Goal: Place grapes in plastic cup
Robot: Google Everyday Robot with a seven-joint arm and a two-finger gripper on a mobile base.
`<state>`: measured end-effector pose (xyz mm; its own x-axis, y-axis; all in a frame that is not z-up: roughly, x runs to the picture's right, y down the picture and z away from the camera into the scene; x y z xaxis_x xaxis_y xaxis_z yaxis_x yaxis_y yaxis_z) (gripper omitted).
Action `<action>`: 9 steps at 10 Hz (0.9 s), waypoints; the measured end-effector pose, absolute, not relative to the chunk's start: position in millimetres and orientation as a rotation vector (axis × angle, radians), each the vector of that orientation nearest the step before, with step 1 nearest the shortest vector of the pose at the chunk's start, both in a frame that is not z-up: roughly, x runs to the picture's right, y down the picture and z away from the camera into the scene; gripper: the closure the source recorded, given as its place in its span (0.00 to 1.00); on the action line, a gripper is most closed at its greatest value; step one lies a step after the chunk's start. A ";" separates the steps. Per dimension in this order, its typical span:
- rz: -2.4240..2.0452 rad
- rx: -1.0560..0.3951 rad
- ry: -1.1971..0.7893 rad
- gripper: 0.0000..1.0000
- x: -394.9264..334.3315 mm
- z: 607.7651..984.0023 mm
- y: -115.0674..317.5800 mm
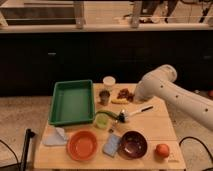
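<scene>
one bunch of grapes hangs from my jaws above the bench; i can't tell their spread. plastic cup stands nearer me, left of them.

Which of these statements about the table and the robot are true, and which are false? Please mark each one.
1. The grapes lie on the table near the back edge. False: they hang from the end effector above the table.
2. The grapes are already inside the plastic cup. False: the cup stands apart from them, next to the green tray.
3. The end effector is over the orange bowl. False: it is at the back of the table holding the grapes, while the orange bowl sits at the front.
4. A round orange fruit rests near the front right corner. True.
5. The green tray holds the white cup. False: the white cup stands on the table behind the tray's right corner.
</scene>
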<state>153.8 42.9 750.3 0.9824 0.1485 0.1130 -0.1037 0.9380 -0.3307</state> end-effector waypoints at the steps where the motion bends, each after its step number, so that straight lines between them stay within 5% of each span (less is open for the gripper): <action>1: 0.059 -0.333 -0.161 1.00 142.1 748.5 43.7; 9: -0.442 -0.433 -0.357 1.00 50.5 743.9 77.2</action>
